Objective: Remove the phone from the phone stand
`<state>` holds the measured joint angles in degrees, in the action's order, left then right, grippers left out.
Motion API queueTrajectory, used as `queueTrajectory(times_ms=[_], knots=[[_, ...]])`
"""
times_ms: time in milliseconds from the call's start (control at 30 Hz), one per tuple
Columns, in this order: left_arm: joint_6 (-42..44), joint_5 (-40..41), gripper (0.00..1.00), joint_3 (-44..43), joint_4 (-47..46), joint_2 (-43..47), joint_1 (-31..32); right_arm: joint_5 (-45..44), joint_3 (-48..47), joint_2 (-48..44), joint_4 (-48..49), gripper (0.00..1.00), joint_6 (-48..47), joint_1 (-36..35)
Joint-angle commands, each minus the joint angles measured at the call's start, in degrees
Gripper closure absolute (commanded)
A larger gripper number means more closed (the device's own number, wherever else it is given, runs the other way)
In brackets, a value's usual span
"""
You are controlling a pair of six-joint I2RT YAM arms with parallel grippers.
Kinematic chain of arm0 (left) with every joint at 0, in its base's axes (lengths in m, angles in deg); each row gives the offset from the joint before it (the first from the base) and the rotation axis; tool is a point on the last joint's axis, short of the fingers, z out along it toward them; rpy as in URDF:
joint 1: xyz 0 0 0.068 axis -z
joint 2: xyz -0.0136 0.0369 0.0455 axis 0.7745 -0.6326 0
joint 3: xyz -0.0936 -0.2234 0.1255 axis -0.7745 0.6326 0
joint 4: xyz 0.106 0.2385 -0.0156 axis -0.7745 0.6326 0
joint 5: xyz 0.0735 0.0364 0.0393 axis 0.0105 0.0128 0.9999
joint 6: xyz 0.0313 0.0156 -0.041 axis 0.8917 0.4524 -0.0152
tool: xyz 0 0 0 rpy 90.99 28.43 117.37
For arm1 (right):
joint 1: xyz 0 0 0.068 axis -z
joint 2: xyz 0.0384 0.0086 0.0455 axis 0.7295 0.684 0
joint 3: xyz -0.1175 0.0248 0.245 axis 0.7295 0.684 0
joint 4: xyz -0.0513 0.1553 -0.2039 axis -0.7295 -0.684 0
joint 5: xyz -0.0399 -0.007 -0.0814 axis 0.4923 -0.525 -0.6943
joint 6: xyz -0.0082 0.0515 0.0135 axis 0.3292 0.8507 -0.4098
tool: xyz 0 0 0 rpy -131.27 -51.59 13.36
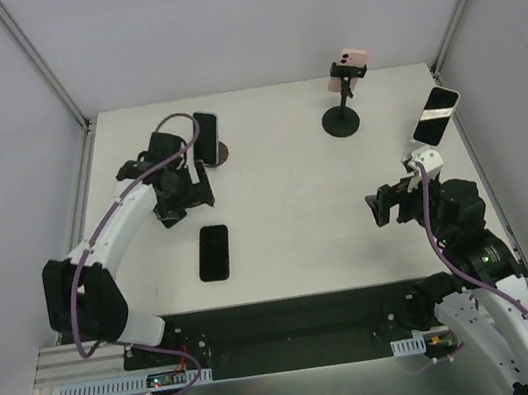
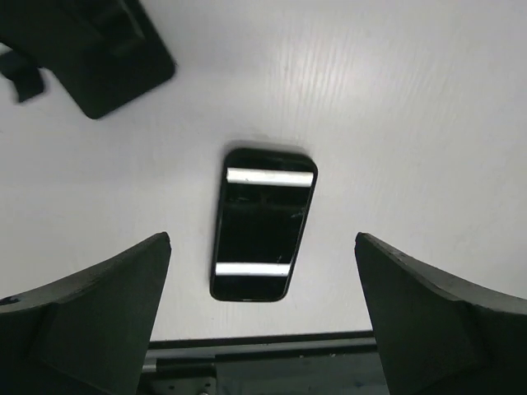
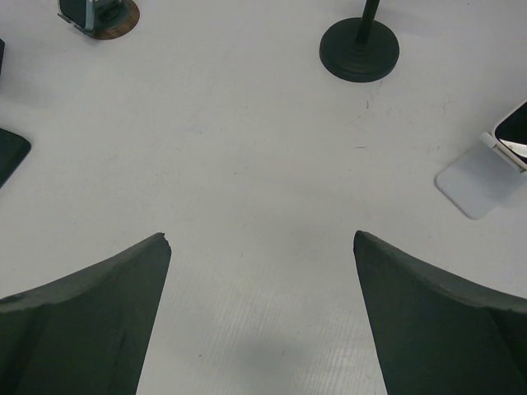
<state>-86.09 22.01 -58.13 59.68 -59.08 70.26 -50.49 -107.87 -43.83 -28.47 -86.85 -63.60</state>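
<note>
Task thing: the black phone lies flat on the tabletop, screen up, near the front edge, touching no stand.

Left end effector: spread wide and empty. In your left wrist view its fingers stand on either side of the phone, above it and out of contact.

Right end effector: spread wide too, holding nothing, hovering over bare tabletop on the right side.

Dark stand: it sits just beyond the phone in the left wrist view. It looks empty, and you may take it for the one the phone belongs to, though the pictures do not prove that.

Other phones: a pink phone is clamped on a black pole stand, a dark phone sits on a round brown base, and a third phone leans on a white stand at the right.

Progress: judged from the layout, this phone's removal is done. You have only to lift the left arm clear, unless the three phones on stands count too.
</note>
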Motion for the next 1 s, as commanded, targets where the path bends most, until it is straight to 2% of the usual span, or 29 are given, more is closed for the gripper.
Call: queueTrajectory(times_ms=[0,133,200,367,400,500,533,667,767,833,967], knots=[[-0.73,6.25,0.09,1.00,-4.64,10.28,-8.24,0.48,-2.95,-0.10,0.75,0.04,-0.20,-0.30],[0.40,5.70,0.10,7.06,-13.60,16.61,-17.30,0.48,-3.39,-0.28,0.92,0.04,-0.38,-0.30],[1.28,7.12,0.09,8.21,-17.56,16.97,-19.15,0.56,-3.30,-0.28,1.27,0.04,-0.29,-0.21],[4.45,1.94,0.10,9.44,-24.95,14.34,-24.68,0.13,-3.30,-0.54,1.19,0.04,-0.12,-0.30],[4.89,0.02,0.11,10.31,-27.75,13.90,-25.82,0.04,-3.30,-0.63,1.01,0.04,-0.12,-0.21],[7.26,-12.53,0.13,13.47,-36.08,12.58,-31.80,-0.58,-3.04,-1.51,0.66,0.04,-0.12,-0.21],[8.57,-19.96,0.13,14.18,-38.04,11.71,-34.77,-0.67,-3.04,-1.86,0.66,0.04,-0.12,-0.21],[14.99,-32.31,0.10,15.16,-41.66,7.75,-37.17,-1.81,-2.86,-2.39,-0.22,0.04,-0.03,-0.21],[17.28,-38.12,0.14,15.07,-43.24,4.41,-37.17,-2.25,-3.04,-2.56,-0.31,0.04,0.06,-0.21],[18.25,-39.02,0.17,14.90,-43.16,2.14,-37.17,-2.34,-3.04,-2.39,-0.39,0.04,0.06,-0.21],[20.18,-42.27,0.31,13.75,-43.16,-1.04,-37.17,-2.69,-3.39,-1.86,-0.57,0.04,0.06,-0.21]])
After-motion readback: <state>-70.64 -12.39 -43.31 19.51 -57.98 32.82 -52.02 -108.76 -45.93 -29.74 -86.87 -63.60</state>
